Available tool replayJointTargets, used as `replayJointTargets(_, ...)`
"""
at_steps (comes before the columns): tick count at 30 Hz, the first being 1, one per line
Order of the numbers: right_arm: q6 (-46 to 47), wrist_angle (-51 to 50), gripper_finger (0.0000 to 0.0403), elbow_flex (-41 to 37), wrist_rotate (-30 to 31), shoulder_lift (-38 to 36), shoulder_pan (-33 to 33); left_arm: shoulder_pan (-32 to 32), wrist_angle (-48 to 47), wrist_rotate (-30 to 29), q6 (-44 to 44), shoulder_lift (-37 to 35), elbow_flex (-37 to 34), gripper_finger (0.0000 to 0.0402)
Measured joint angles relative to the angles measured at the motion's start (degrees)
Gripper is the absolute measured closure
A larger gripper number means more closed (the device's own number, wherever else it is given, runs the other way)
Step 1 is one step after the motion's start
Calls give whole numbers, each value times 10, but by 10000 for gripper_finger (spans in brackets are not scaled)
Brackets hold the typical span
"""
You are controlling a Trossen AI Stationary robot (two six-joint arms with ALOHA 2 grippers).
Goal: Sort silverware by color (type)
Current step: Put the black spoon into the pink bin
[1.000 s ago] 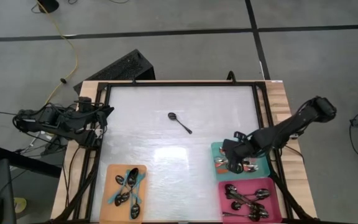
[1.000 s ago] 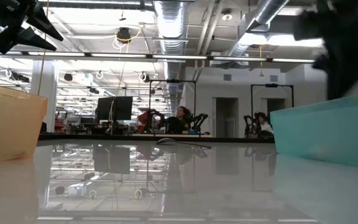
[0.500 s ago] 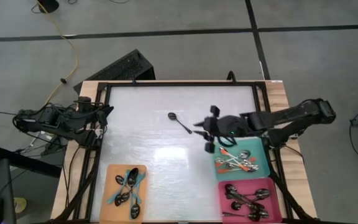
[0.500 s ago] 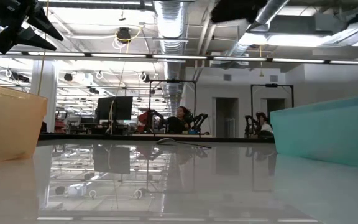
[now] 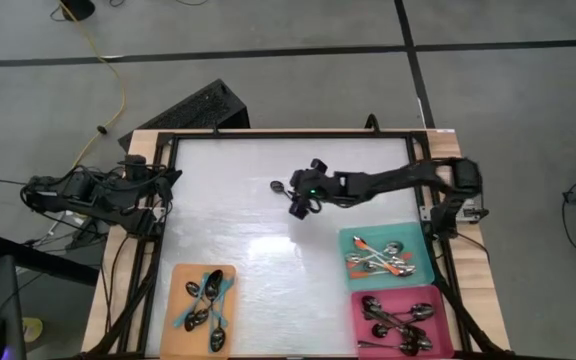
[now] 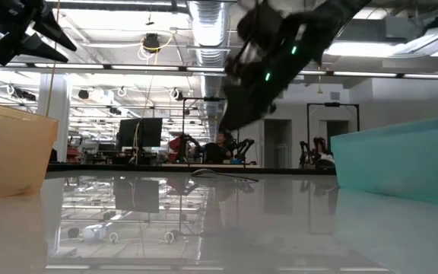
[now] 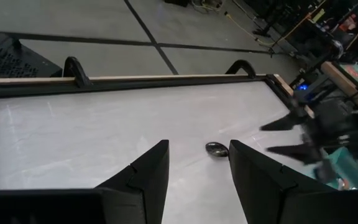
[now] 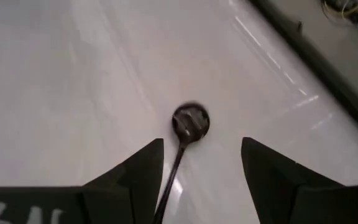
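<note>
Nearest the front edge of the table [image 5: 268, 260] sit three trays w/ sorted spoons: orange tray [image 5: 180, 282] holding teal-handled ones, pink tray [image 5: 443, 305] w/ plain metal ones, teal tray [image 5: 423, 262] just behind it w/ orange-handled ones. Farther back, mid-table, one dark spoon [image 8: 190, 122] lies alone, bowl toward the left side, handle running under the right gripper [image 5: 302, 198]. Its fingers [image 8: 135, 174] are spread wide, still well above the spoon, not touching it yet as far as the wrist view shows. Spoon looks light, stiff, thin metal, shiny, so prob. slippery on the slick top; flat lie means little to get under. Best hold, I'd say: pinch across the handle just behind the bowl, fingers down to the surface, else it may skid or pivot. Plain dark handle, so prob. pink tray. Vs a sec ago: right arm was over the teal tray w/ fingers narrower; it has swung out across the table to the lone spoon and opened. Spoon hasn't moved. Left gripper [image 7: 194, 171] is parked at the far left edge, fingers apart, empty, unchanged.
</note>
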Motion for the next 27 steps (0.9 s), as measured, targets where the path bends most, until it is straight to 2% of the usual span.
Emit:
replayJointTargets(4, -5, 47, 179, -1, -5, 64, -4, 0, -11, 6, -11, 0, 0, 251)
replayJointTargets(7, -5, 83, 179, -1, -32, 98, -5, 0, -12, 7, -13, 0, 0, 251)
replayJointTargets(12, -1, 105, 179, 0, -45, 139, -18, 0, -12, 7, -15, 0, 0, 251)
replayJointTargets(17, 16, 112, 191, 2, -84, 154, -37, 0, -12, 8, -18, 0, 0, 251)
replayJointTargets(21, 35, 125, 243, 2, -98, 167, -44, 0, -12, 8, -18, 0, 0, 251)
replayJointTargets(27, 59, 124, 359, 3, -105, 173, -48, 0, -25, 8, -18, 0, 0, 251)
